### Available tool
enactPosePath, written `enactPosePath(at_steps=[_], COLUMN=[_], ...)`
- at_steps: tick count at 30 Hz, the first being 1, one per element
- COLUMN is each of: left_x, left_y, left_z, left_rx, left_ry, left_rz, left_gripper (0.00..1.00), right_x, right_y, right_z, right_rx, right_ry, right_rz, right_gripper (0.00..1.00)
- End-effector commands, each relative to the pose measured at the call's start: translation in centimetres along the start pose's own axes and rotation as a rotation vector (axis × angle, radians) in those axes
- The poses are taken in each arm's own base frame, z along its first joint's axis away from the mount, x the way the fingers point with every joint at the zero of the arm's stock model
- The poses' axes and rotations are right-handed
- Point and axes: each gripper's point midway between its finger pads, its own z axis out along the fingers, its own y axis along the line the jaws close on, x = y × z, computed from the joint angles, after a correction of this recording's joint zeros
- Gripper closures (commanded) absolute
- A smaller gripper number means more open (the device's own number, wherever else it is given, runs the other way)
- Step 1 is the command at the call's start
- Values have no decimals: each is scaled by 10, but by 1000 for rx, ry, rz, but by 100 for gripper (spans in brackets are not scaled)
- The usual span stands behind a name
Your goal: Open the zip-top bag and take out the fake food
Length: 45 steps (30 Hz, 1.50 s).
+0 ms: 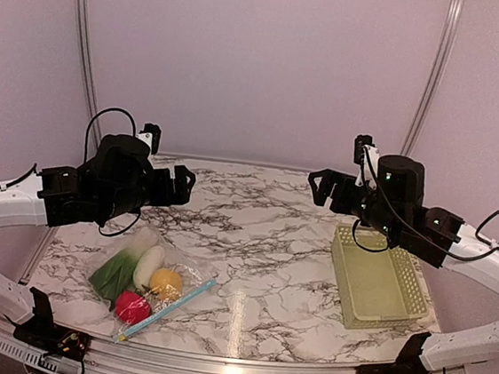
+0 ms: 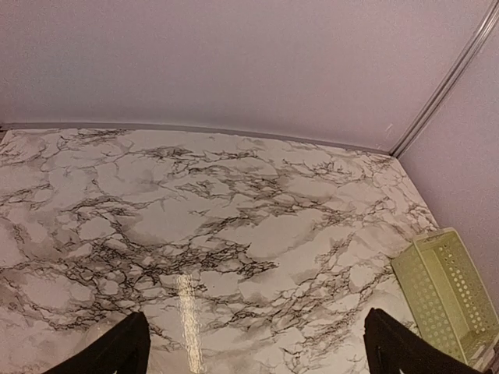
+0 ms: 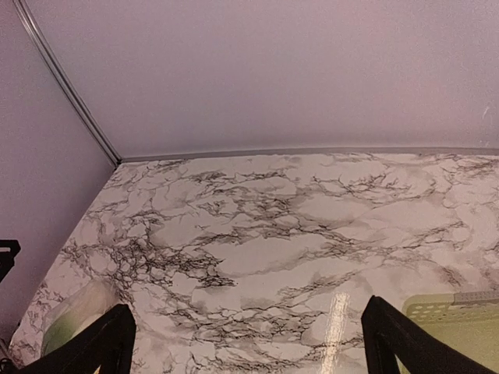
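Observation:
The clear zip-top bag lies flat at the near left of the marble table, its light blue zipper strip along the near right edge. Inside it are a red ball fruit, a yellow-orange round fruit, a white oblong piece and a green leafy vegetable. My left gripper hangs above the table behind the bag, open and empty; its fingertips frame bare marble. My right gripper is open and empty, high over the table's right half. A blurred edge of the bag shows in the right wrist view.
A pale yellow-green lattice basket stands at the right of the table, below the right arm; it also shows in the left wrist view and the right wrist view. Pale walls close the back and sides.

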Motion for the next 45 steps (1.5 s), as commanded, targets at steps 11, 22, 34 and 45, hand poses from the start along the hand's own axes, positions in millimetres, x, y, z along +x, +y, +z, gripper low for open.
enactPosePath(at_steps=[11, 22, 34, 45], left_x=[57, 148, 194, 173], left_y=[131, 205, 142, 43], left_z=[-15, -57, -36, 38], left_rx=[-390, -555, -288, -35], left_ry=[164, 331, 429, 442], left_rz=[-107, -371, -613, -641], left_gripper=[1, 1, 1, 1], right_x=[34, 97, 131, 156], right_y=[10, 23, 35, 41], right_z=[18, 44, 50, 46], right_rx=[-41, -129, -189, -205], right_ry=[125, 290, 365, 428], right_rz=[3, 41, 38, 34], right_gripper=[1, 1, 1, 1])
